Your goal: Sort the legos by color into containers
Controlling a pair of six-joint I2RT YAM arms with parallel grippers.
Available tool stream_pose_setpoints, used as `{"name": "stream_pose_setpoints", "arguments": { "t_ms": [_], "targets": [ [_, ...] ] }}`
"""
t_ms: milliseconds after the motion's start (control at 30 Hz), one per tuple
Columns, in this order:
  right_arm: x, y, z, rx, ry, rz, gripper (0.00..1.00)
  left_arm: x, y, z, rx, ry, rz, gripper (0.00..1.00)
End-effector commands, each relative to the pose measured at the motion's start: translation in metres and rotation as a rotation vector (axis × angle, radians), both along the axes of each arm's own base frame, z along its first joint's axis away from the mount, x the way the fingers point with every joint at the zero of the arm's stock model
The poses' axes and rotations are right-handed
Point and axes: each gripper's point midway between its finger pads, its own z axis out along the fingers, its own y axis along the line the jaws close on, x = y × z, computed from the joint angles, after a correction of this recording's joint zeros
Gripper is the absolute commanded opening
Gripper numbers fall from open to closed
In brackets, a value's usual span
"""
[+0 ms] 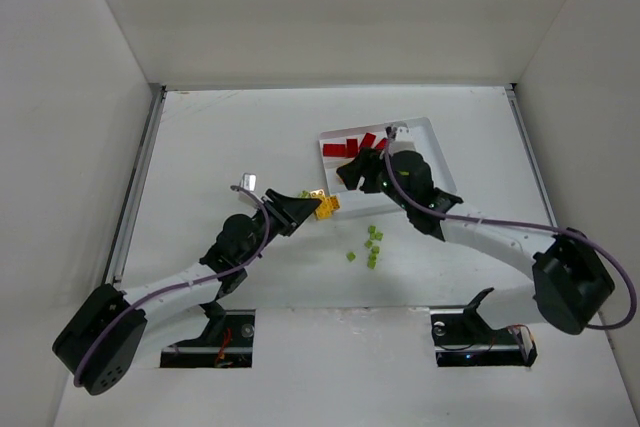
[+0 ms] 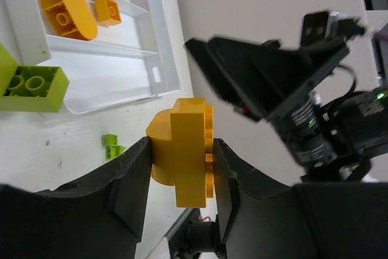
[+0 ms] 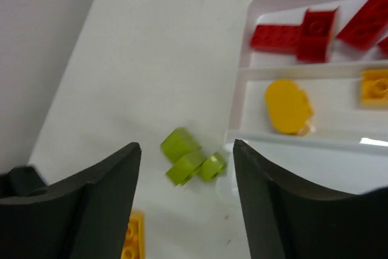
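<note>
While the left gripper (image 2: 182, 177) is clamped on a yellow-orange brick (image 2: 185, 150), carry it forward to the tray (image 2: 159, 77) ahead. Release low over the slot (image 2: 130, 33) holding yellow pieces (image 2: 66, 13). The right gripper (image 3: 185, 150) is spread and empty, with a lime brick (image 3: 182, 161) ahead of it, beside the tray rim.

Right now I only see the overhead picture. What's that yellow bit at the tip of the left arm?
Observer: It's a yellow brick with one rounded end, pinched in the left gripper.
Operator: And the other one, is it carrying anything?
Observer: No. The right gripper is open, with nothing between its fingers.
Operator: What's hidden beneath it?
Observer: A tray slot holding a yellow oval piece and a small yellow square brick.
</note>
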Motion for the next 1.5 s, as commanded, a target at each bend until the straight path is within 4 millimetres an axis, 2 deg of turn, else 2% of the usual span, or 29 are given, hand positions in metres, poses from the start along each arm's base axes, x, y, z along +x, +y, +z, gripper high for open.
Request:
{"name": "stream_pose_setpoints", "arguments": {
  "t_ms": [0,133,267,400,733,900,1300,1467],
  "targets": [
    [-0.033,0.025,0.028,0.221,-0.018,0.149,0.73,-0.001,-0.004,0.048,-0.141,-0.104,-0.028,0.29],
    [-0.061,0.039,0.033,0.272,-0.01,0.244,0.76,-0.007,-0.003,0.052,-0.188,-0.11,-0.042,0.29],
    [-0.071,0.039,0.037,0.307,-0.013,0.263,0.69,-0.015,0.002,0.059,-0.234,-0.131,-0.053,0.29],
    [-0.085,0.042,0.051,0.371,-0.027,0.312,0.63,-0.019,0.008,0.058,-0.262,-0.128,-0.042,0.3],
    [-0.11,0.063,0.042,0.418,0.044,0.381,0.61,-0.025,0.014,0.07,-0.319,-0.165,-0.039,0.3],
    [-0.11,0.063,0.04,0.43,0.047,0.373,0.54,-0.028,0.014,0.076,-0.335,-0.181,-0.047,0.3],
    [-0.122,0.075,0.054,0.559,0.07,0.458,0.35,-0.028,0.012,0.074,-0.347,-0.168,-0.054,0.3],
    [-0.124,0.07,0.062,0.576,0.06,0.452,0.31,-0.025,0.014,0.07,-0.341,-0.159,-0.041,0.33]
  ]
}}
